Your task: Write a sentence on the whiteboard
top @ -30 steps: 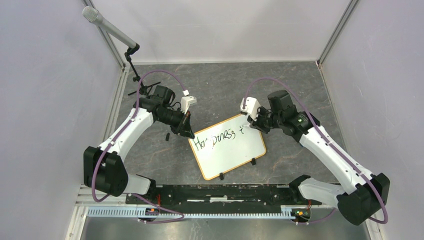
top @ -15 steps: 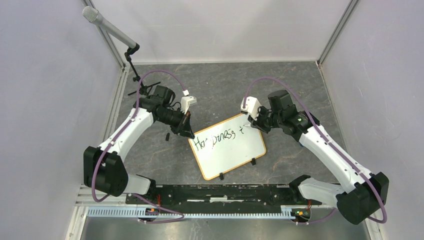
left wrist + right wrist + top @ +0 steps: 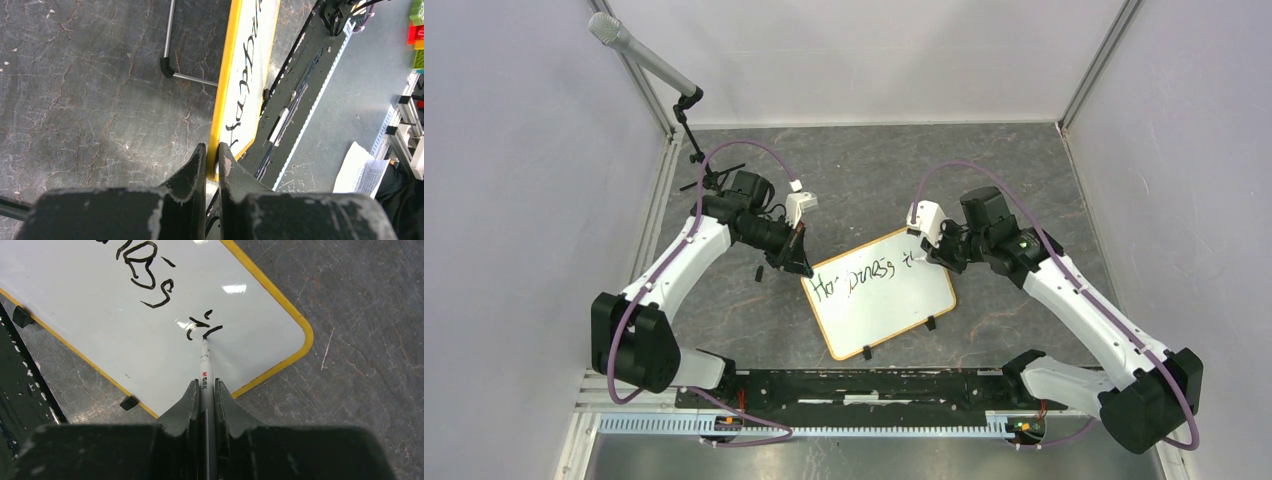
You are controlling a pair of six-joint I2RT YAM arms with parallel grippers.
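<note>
Mid-sentence at the board (image 3: 879,290), lying skewed near the table's (image 3: 824,170) middle, one short end turned to the far right corner. Pinched at the corner facing the left edge by the left gripper (image 3: 212,155), fingers closed tight on the yellow rim. Worked at the other end by the right gripper (image 3: 206,387), clamped shut around a marker (image 3: 205,365) with its tip touching the white surface at a short dark stroke. Showing so far of the sentence (image 3: 864,277): a single uneven line, something like "Happiness" plus the start of a small word, not fully legible from above. Judged well short of finished, with scant room left on this line and the half toward the near edge blank.

Possible trouble from here: running off the rim when carrying on along the same line, given a tip so close to the rounded corner. Swivelling of the board under pen pressure in case of a slipping left pinch, with a hold at one corner only and two black clip feet (image 3: 866,352) along the side toward the near edge. Smearing of wet letters when sweeping low back across the line to start a second. Faint, broken strokes from too light a touch; a crushed tip from too heavy a one.
</note>
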